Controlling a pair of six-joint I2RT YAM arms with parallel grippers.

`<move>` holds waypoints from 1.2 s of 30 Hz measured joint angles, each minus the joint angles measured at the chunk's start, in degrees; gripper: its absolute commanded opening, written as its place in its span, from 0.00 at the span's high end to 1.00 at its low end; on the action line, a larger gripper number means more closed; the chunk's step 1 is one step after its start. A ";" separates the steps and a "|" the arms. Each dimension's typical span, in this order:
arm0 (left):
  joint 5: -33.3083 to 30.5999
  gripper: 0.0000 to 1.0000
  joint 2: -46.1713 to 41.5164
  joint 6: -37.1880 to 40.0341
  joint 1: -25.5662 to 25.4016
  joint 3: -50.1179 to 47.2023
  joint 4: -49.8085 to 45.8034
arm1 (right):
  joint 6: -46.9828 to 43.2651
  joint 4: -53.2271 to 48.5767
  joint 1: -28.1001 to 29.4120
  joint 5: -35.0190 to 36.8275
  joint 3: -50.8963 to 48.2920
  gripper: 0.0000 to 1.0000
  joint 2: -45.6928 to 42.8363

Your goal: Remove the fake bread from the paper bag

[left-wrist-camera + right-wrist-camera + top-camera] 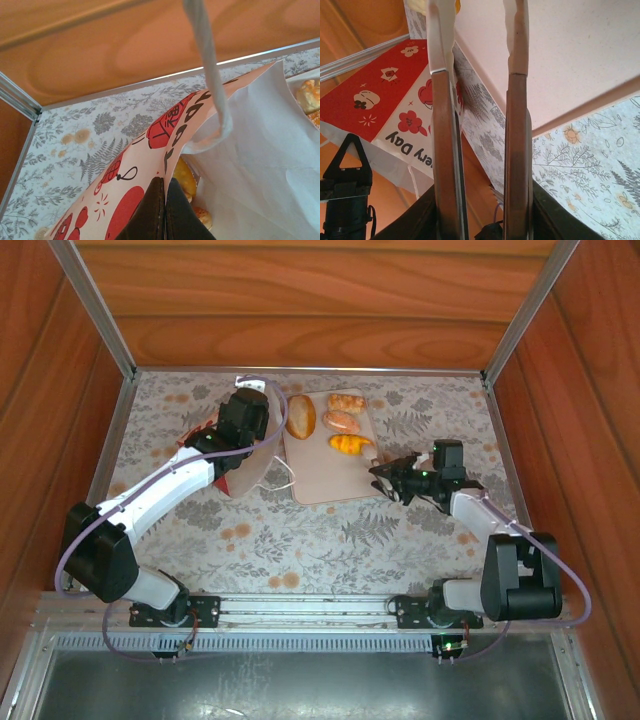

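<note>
Paper bag (260,140), pinched between left fingers (150,215)

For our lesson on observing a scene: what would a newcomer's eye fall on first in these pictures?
First the red-and-white bag at the left of the table, its rim pinched by the shut left gripper, with bread visible inside. Then the pale tray at the centre with four breads on it, and the partly open right gripper, holding tongs, at its right edge.

white paper bag (260,150) with red prints, golden-brown bread (341,422) on a pale beige tray (320,478), grey fern-patterned tablecloth (300,540).
</note>
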 measured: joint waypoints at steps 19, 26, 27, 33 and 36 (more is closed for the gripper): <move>-0.63 1.00 0.11 0.44 -0.39 0.07 -0.24 | -10.82 -17.99 -1.25 4.57 6.99 0.60 -6.88; -0.63 1.00 1.09 0.44 -0.63 0.50 -0.24 | -16.46 -26.82 6.38 9.44 18.18 0.60 -9.97; -0.63 1.00 1.31 0.42 -0.68 0.66 -0.24 | -17.07 -27.71 8.70 10.10 20.06 0.60 -9.73; -0.59 1.00 1.90 0.37 -0.92 0.81 -0.22 | -19.21 -29.44 19.19 12.00 27.69 0.60 -6.32; -0.48 1.00 1.95 0.24 -1.07 0.81 -0.22 | -19.54 -29.51 21.53 12.68 29.27 0.60 -4.31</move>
